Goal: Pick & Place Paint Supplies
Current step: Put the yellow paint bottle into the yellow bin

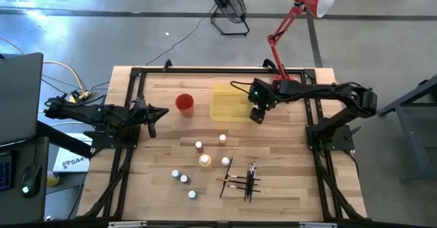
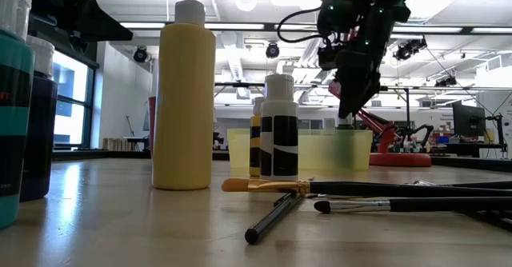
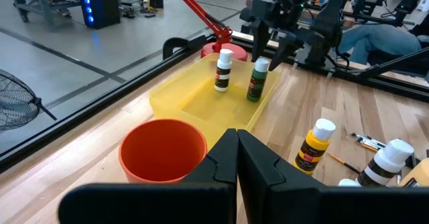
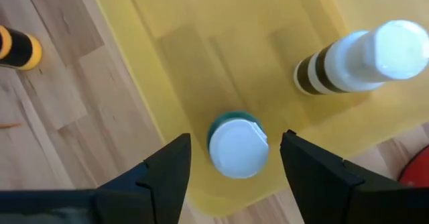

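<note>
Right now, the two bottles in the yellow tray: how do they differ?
The green-bodied bottle with a white cap stands near the translucent yellow tray's table-side wall, directly under the right tool, whose fingers are spread clear of its cap. The bottle with a dark-and-white label stands farther in, with no tool over it. Bodies differ: green versus dark and white. Both are upright, white-capped and inside the tray.

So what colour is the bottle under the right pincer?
Green bottle with a white cap, standing in the yellow tray; left wrist view shows it best.
</note>
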{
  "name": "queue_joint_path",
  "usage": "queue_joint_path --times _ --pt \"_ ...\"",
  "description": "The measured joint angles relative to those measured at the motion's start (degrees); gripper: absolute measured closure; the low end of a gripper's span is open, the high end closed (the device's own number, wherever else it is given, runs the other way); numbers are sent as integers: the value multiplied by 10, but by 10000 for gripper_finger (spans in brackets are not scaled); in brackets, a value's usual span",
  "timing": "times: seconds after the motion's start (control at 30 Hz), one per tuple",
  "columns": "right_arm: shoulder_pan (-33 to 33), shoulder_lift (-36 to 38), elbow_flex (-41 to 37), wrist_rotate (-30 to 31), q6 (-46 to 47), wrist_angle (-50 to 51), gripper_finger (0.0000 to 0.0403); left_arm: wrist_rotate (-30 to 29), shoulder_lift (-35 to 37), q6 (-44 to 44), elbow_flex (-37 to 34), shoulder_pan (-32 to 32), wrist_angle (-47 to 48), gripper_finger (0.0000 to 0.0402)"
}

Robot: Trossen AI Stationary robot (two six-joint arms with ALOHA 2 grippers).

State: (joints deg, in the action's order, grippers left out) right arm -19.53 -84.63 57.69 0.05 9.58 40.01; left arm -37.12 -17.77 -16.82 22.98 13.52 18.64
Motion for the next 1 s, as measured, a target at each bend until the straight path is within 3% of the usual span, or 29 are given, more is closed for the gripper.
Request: queue_joint_path --times 0.63,1.0 --pt "-1 142 0 8 46 75 182 0 0 0 0 0 0 402" --pt "-1 236 0 -72 110 75 182 0 0 0 0 0 0 402"
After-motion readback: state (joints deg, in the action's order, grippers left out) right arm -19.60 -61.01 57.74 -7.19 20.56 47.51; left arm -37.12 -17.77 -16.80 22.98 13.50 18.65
